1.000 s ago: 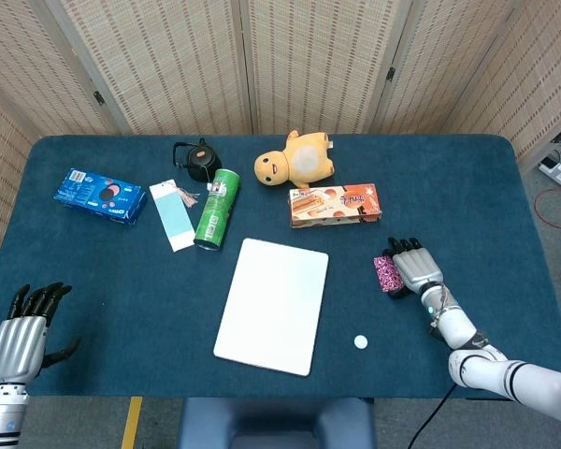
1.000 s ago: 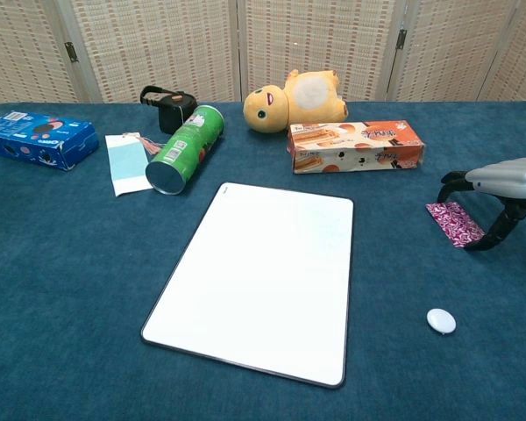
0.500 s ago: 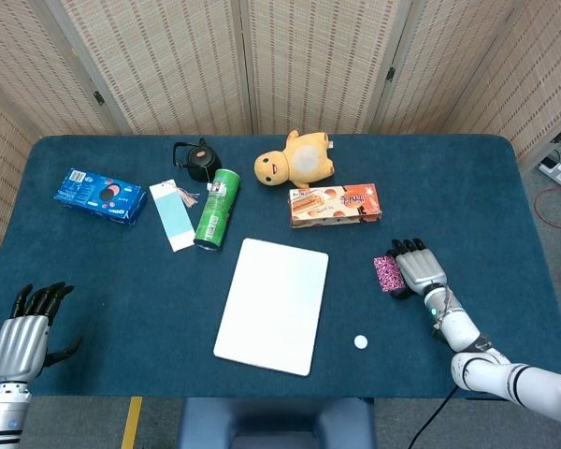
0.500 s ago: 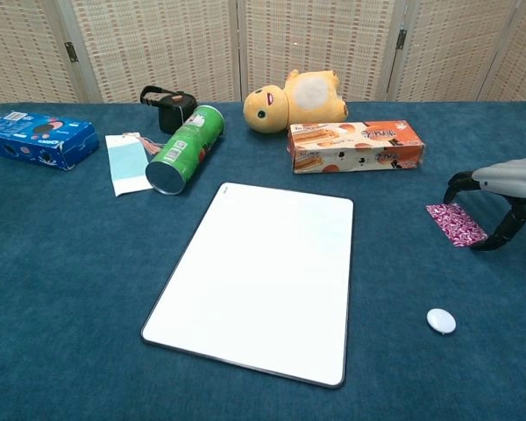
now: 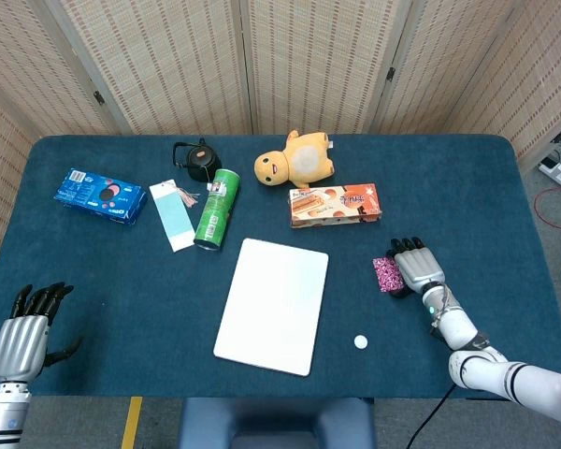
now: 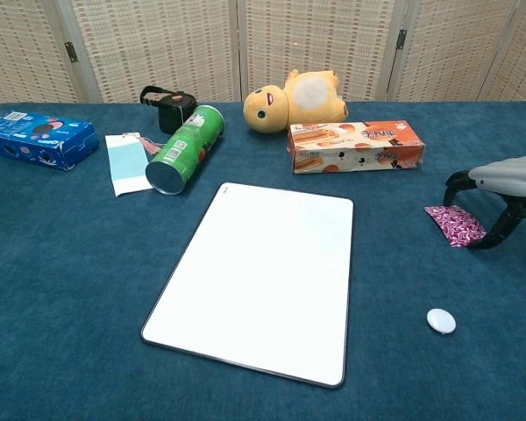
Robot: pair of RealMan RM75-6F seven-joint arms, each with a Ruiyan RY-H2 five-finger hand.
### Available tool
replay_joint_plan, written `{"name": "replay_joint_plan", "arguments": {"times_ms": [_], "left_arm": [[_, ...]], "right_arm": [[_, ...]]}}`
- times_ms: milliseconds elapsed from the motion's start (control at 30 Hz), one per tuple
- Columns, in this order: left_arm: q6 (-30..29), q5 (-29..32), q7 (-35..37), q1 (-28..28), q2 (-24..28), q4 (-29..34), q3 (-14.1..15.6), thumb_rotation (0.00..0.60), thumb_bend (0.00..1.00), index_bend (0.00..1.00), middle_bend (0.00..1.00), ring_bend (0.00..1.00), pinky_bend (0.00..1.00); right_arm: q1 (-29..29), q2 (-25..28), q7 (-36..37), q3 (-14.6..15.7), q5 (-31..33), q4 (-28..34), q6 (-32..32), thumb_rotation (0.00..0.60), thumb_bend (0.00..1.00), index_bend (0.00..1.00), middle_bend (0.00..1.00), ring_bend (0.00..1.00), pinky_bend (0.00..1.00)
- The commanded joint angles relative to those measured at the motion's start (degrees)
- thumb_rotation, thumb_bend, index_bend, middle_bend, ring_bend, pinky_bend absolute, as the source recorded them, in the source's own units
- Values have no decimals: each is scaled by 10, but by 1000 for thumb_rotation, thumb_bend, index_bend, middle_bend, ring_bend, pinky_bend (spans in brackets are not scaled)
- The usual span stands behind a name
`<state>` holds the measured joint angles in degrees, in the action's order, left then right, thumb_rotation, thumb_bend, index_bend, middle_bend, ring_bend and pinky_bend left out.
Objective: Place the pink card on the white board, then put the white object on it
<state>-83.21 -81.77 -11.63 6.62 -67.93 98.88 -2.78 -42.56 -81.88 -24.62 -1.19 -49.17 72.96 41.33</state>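
The pink patterned card [image 5: 386, 274] [image 6: 457, 224] lies flat on the blue table, right of the white board [image 5: 273, 304] [image 6: 263, 276]. My right hand [image 5: 417, 267] [image 6: 500, 189] arches over the card's right end. Its fingertips [image 6: 450, 184] come down at the card's far edge and its thumb at the near right; the card is not lifted. The small round white object [image 5: 360, 342] [image 6: 440, 321] rests on the table near the board's front right corner. My left hand [image 5: 23, 332] hangs open at the table's front left, holding nothing.
Behind the board lie a green can [image 5: 216, 208] on its side, a light blue tag [image 5: 173, 215], a blue biscuit pack [image 5: 95, 195], a black object [image 5: 198, 162], a yellow plush toy [image 5: 294, 157] and an orange box [image 5: 335, 205].
My right hand has stayed in place over the pink card. The card, board and white object stay where they were. The left hand has barely moved.
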Motion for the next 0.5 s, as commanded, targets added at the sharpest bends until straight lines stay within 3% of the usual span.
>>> {"name": "replay_joint_plan", "arguments": {"times_ms": [33,500], "left_arm": [[-1,0,0,0,1,0,0,600,295,184,169,173,0],[-4,-4,-7,-1,6,10,-1,600,295,184,169,173,0]], "right_arm": [[2,6,5,-4,-4,7,7,457,273,372,85,11,0],[-4,59,18,-32,-76,131,56,455,274,372,85,10,0]]}}
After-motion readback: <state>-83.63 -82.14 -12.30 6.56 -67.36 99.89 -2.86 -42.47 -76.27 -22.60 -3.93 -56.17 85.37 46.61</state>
